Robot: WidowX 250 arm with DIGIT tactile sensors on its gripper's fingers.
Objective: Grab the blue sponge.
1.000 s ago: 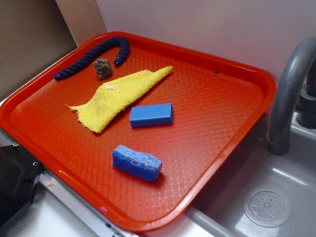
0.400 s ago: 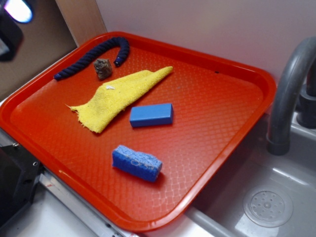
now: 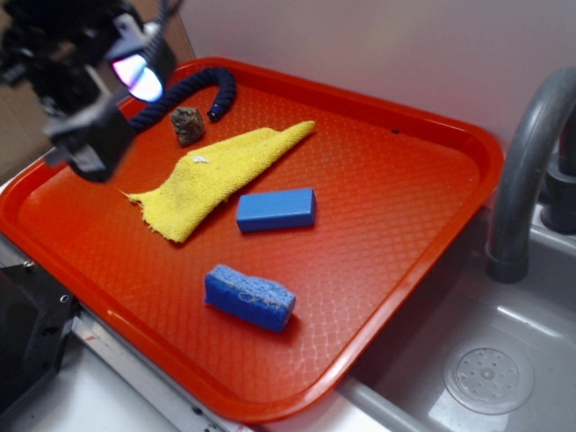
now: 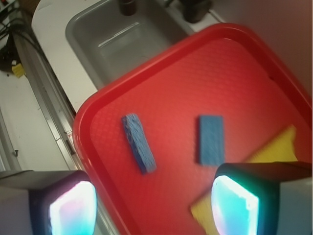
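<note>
Arm enters the exterior view at upper left, blurred, hanging above the far-left corner of the red tray [image 3: 432, 261]. Gripper [image 3: 103, 108] points down toward the tray, well above it, touching nothing. In the wrist view the two fingers [image 4: 73, 205] sit at the bottom corners with glowing pads, wide apart — jaws open, nothing between them.

Wrist view only: both blue items lie ahead of the open jaws. The blue sponge [image 4: 139, 142] is ahead and nearer the left finger, lying lengthwise; the smooth blue block [image 4: 211, 139] is ahead and nearer the right finger. A corner of the yellow cloth [image 4: 274, 152] shows just beside the right finger. The grey sink basin [image 4: 122, 39] lies far ahead past the tray rim.

Exterior view only: a dark blue rope [image 3: 193, 90] and a small brown rock [image 3: 188, 124] are at the tray's far edge, just beside the gripper. The yellow cloth [image 3: 216, 171] spreads on the tray floor, the blue block [image 3: 276, 209] close by its edge. The blue sponge [image 3: 249, 297] lies flat near the tray's front rim — well apart from the gripper. A grey faucet [image 3: 526, 162] stands at right above the sink.
</note>
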